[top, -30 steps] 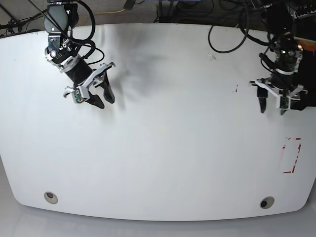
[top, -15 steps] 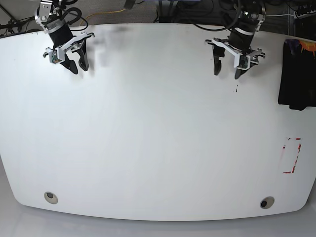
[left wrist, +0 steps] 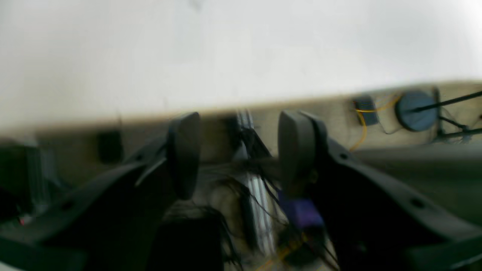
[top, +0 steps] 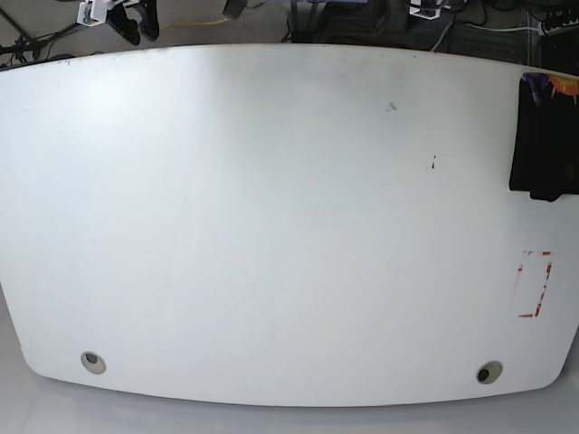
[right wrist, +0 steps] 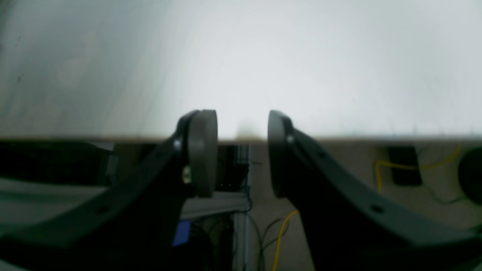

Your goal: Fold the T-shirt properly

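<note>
The T-shirt (top: 543, 136) lies folded into a compact dark bundle at the counter's (top: 271, 235) three-o'clock edge, apparently finished, so both grippers sit beyond its twelve-o'clock rim, left jaws (left wrist: 237, 154) and right jaws (right wrist: 243, 150) spread and empty.

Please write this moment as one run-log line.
T-shirt: folded, table right edge | left gripper: open, empty | right gripper: open, empty

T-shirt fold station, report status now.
Left pincer open, empty. Right pincer open, empty. T-shirt a black bundle at the table's right edge in base view. Nothing in the way.
</note>
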{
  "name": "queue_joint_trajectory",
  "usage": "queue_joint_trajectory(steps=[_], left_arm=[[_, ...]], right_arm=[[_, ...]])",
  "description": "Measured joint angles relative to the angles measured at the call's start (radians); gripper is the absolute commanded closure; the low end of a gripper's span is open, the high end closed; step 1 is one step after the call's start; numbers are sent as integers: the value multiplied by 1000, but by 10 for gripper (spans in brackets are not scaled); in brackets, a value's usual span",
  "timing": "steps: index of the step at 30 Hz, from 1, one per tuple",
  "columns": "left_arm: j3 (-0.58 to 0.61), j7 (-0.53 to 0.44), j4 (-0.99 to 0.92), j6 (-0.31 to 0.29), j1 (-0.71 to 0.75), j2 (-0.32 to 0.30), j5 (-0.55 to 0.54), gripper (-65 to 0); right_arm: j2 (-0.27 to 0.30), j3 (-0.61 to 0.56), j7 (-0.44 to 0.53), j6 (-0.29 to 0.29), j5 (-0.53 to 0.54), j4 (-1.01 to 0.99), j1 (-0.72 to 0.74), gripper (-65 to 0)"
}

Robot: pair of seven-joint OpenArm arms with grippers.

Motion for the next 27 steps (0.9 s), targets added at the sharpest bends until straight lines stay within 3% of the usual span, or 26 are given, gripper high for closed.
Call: queue_joint_trajectory(steps=[5,10,16,24,27], left_arm=[[-8,-62,-128,-3,55,-6,5,-294],[-15,-197,-339,4,1,-55,-8,-293],[-16,-195,-645,2,-188,-108,4,-293],[-21,-214,-1080,14,-485,-182,-5,-293],[-12,-206,-1269,90,-599,-201,-1,-293]], right_arm=[[-61,-55,69,9,-106,-25,-118,-209],[-71,-130,149,-1,-162,-183,-86,-209],[-72,-201,143,-64,-212,-467,90,-209],[-69,-209,150,-68,-302,-838,359,-209],[-64,-210,145,-65,-306,-973,455,-209]])
